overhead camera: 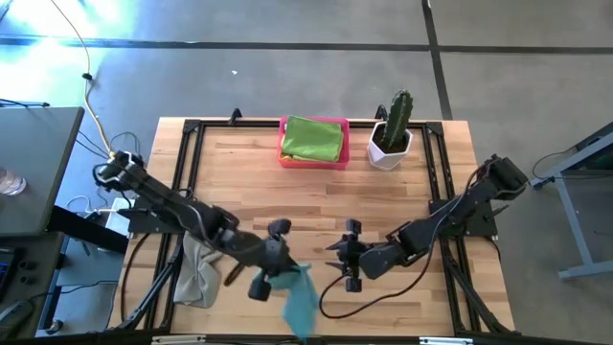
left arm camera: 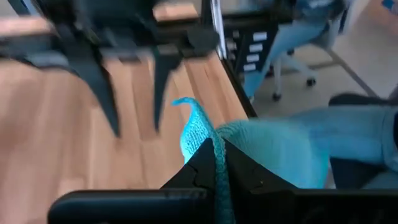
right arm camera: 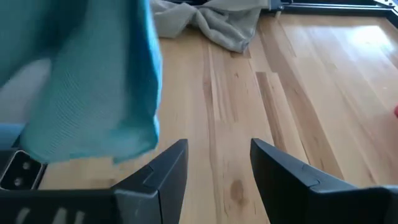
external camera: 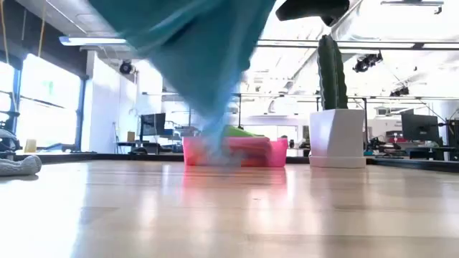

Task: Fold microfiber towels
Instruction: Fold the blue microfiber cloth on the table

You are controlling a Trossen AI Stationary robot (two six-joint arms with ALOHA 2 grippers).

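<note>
My left pincer is clamped tight on a corner of the blue towel, which hangs in the air by the table's near edge at about six o'clock. My right pincer stands just beside it at three o'clock, fingers parted, holding nothing. A grey towel lies crumpled at nine o'clock; a green towel rests in the pink tray at twelve.

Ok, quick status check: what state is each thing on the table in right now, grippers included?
Left gripper: shut on the blue towel.
Blue towel: lifted, hanging.
Right gripper: open, empty.
Grey towel: crumpled, unfolded.
Green towel: lying in the pink tray.
Cactus pot: upright.
</note>
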